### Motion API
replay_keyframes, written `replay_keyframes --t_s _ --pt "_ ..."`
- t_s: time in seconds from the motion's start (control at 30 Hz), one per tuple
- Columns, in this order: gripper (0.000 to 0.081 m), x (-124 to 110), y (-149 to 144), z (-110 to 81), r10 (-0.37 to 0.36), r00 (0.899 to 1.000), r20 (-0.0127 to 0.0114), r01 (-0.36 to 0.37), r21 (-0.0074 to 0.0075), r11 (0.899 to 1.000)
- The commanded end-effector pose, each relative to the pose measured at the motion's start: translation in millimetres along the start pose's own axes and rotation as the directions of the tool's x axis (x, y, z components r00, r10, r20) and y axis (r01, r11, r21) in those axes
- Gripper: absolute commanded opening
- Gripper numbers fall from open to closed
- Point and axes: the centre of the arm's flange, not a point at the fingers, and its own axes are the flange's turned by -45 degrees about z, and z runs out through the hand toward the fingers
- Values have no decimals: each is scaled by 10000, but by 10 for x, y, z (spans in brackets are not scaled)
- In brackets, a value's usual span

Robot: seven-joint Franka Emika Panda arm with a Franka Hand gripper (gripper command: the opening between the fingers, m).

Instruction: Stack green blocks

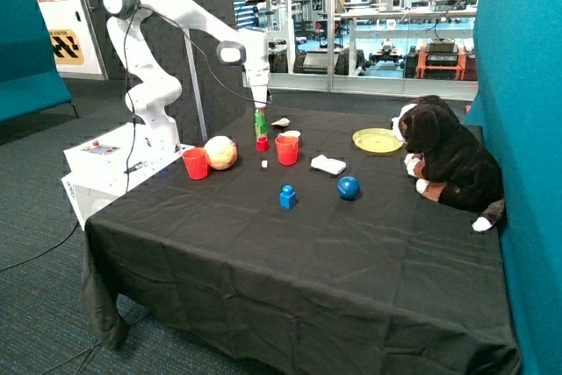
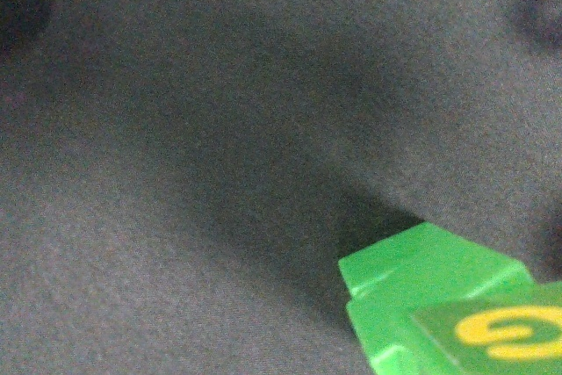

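Our end effector hangs right above the green blocks, stacked behind a small red block between 2 red cups; we cannot tell its grip.

Even daylight outside; wrist view dim, blurred.

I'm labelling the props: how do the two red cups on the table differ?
One red cup stands at the table's edge nearest the robot base, beside the pale ball; the other red cup stands further in, next to the green blocks under the gripper. The second looks slightly larger. Both are upright, open-topped and red.
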Motion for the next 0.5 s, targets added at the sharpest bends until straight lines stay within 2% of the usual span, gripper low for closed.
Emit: replay_keyframes --t_s 0.0,0.17,0.4,0.47 --pt "808 3 36 -60 17 10000 75 -17 2 10000" --pt "808 -44 89 -173 14 10000 75 -14 2 10000" --pt "808 -253 247 -246 483 9988 75 -483 -1 9988" --pt "785 -307 282 -255 619 9981 75 -619 -2 9981"
